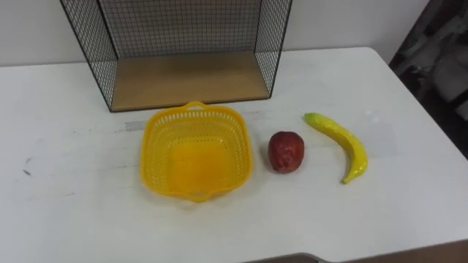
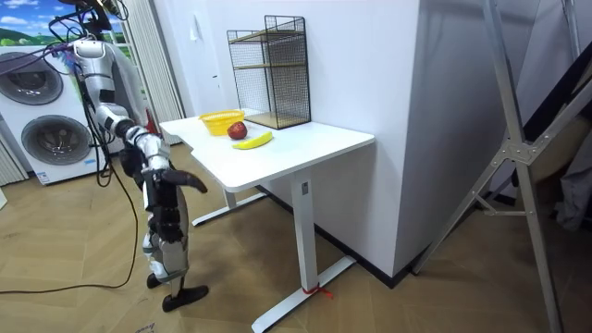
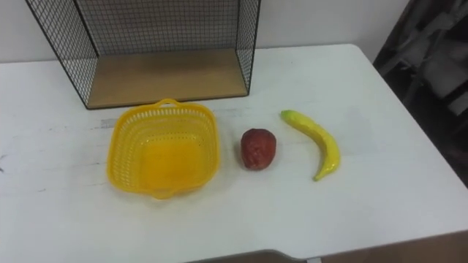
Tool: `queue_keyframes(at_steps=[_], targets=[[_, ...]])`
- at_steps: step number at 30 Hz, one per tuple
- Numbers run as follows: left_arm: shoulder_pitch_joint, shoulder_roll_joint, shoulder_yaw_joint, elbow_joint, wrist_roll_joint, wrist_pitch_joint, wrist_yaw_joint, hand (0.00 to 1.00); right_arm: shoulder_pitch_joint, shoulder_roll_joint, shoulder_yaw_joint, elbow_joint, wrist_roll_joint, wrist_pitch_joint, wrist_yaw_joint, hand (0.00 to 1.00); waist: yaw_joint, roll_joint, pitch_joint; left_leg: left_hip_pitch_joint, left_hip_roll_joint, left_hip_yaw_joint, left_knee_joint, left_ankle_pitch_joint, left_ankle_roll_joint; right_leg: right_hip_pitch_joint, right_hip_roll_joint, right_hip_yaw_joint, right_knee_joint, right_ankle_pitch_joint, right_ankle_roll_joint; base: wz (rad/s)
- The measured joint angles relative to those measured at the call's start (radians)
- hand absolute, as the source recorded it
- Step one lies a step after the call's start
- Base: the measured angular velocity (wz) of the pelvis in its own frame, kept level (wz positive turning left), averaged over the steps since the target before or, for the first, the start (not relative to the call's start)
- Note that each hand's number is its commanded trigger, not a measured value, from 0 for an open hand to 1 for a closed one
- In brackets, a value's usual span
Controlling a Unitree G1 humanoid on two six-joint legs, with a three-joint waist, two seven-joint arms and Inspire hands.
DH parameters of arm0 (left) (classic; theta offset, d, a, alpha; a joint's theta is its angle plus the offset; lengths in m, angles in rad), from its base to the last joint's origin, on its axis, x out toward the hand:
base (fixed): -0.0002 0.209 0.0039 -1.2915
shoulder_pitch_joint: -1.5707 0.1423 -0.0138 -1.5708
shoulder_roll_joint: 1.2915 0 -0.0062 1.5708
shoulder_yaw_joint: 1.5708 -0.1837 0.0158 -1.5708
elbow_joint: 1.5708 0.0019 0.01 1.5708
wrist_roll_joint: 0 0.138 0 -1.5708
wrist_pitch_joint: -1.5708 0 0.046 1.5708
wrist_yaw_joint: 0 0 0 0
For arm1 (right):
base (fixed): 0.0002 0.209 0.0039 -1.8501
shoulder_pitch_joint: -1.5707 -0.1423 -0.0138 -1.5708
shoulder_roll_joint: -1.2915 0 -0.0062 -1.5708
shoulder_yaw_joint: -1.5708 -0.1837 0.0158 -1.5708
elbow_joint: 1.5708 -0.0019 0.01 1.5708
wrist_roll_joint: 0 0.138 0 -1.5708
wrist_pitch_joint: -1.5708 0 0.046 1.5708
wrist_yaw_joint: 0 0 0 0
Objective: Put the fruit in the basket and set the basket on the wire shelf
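Expect the apple (image 1: 286, 151) at 3 o'clock of the empty basket (image 1: 148, 151) to roll toward the banana (image 1: 342, 140) if you nudge it off-centre — your right hand (image 2: 197, 183) is spread.

A white desk (image 1: 66, 219) on white metal legs (image 2: 303, 222) stands against a white wall (image 2: 370, 55). Front-loading washing machines (image 2: 42, 139) stand at the room view's left, with a grey metal frame (image 2: 518, 148) at its right. The floor (image 2: 370, 305) is wood-patterned.
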Motion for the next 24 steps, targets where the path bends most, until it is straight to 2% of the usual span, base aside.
queue_keyframes(at_steps=[6,9,10,17,22,24], targets=[[0.0,0.001,-0.029,-0.007,0.007,-0.003,0.0,0.0,-0.024,-0.036,0.038,-0.216,-0.223,-0.011,-0.071,0.0,0.005,0.0,0.0001,-0.009,0.0,-0.001,-0.007,0.001,0.001,-0.011,0.001,-0.002,-0.004,0.006,0.001,0.0],[-0.007,0.0,-0.032,-0.02,0.009,-0.011,0.0,0.0,-0.024,-0.037,0.101,-0.307,-0.457,-0.025,-0.079,0.0,0.027,0.003,-0.0008,-0.021,0.001,0.0,-0.009,0.001,0.001,-0.027,0.001,-0.005,-0.002,0.008,0.0,-0.05],[-0.01,0.001,-0.034,-0.02,0.009,-0.013,0.0,0.0,-0.025,-0.038,0.114,-0.321,-0.48,-0.026,-0.078,0.0,0.03,0.005,0.0002,-0.023,0.001,0.0,-0.009,0.001,0.001,-0.028,0.001,-0.006,-0.002,0.008,0.0,0.0],[-0.004,0.005,-0.072,-0.017,0.009,-0.015,0.0,0.0,-0.025,-0.039,0.247,-0.427,-0.677,-0.023,0.065,0.0,0.036,0.002,0.0018,-0.025,0.002,-0.004,-0.011,0.001,0.001,-0.027,0.001,-0.012,-0.006,0.009,0.0,0.02],[-0.004,0.008,-0.076,-0.022,0.009,-0.023,0.0,0.0,-0.021,-0.044,0.323,-0.427,-0.777,-0.022,0.195,0.0,0.056,0.004,0.0007,-0.016,0.003,-0.013,-0.011,0.001,0.001,-0.01,0.001,-0.018,-0.022,0.013,0.0,0.04],[-0.004,0.019,-0.085,-0.027,0.009,-0.025,0.0,0.0,-0.021,-0.056,0.369,-0.427,-0.818,-0.022,0.25,0.0,0.058,0.004,0.0007,-0.017,0.004,-0.019,-0.011,0.001,0.001,-0.01,0.0,-0.026,-0.023,0.014,-0.001,0.07]])
